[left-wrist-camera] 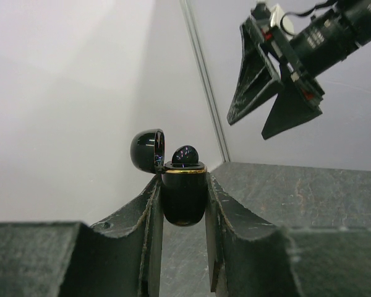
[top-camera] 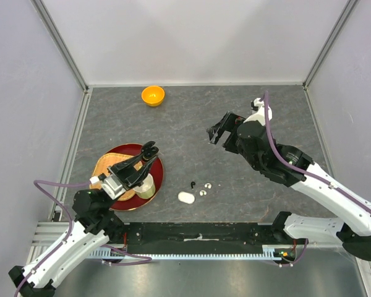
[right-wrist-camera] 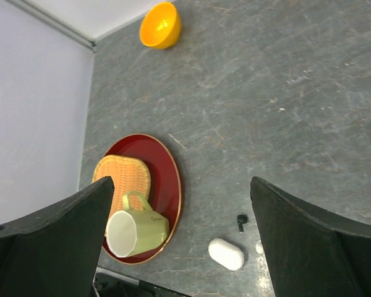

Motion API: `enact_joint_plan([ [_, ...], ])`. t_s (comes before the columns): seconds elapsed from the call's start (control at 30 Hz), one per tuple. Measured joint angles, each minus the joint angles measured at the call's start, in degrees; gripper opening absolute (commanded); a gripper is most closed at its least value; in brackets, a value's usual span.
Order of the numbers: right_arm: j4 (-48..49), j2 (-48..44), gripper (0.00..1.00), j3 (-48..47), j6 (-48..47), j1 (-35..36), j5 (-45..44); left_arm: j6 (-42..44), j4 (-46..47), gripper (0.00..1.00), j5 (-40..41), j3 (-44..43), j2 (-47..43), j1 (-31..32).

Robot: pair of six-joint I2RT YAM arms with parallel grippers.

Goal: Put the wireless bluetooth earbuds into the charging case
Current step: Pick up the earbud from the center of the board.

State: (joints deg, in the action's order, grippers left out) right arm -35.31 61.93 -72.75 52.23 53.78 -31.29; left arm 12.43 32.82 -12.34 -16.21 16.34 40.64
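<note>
L fingers (left-wrist-camera: 149, 213) pinching open black case (left-wrist-camera: 184, 197); R fingers (right-wrist-camera: 300, 238) spread. Nxt: grab black bud (right-wrist-camera: 241, 221) by stem, case upright.

My left arm (top-camera: 80, 230) bends up from the near left corner; my left hand (top-camera: 149, 151) is raised and pinched tight on the black case (left-wrist-camera: 184, 199). My right arm (top-camera: 309, 179) stretches in from the right, my right hand (top-camera: 217, 129) lifted, jaws wide apart.

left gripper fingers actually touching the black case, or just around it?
Touching. Left wrist view: both fingers press against the sides of the open black case, with no gap on either side.
</note>
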Motion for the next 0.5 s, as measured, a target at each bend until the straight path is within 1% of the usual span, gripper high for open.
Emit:
enact_joint_plan([
  [0.13, -2.19, 1.31, 0.97, 0.74, 1.51, -3.67, 1.53, -0.11, -0.55, 0.02, 1.44, 0.42, -3.54, 0.00],
  [0.27, -4.04, 6.32, 0.97, 1.38, 1.60, -6.47, 5.20, -0.39, -3.06, 0.02, 3.48, 0.76, -7.65, 0.00],
  [0.5, -5.77, 19.39, 0.82, 1.60, -0.11, -6.47, 12.70, -0.66, -8.48, 0.02, 5.81, 0.79, -11.80, 0.00],
])
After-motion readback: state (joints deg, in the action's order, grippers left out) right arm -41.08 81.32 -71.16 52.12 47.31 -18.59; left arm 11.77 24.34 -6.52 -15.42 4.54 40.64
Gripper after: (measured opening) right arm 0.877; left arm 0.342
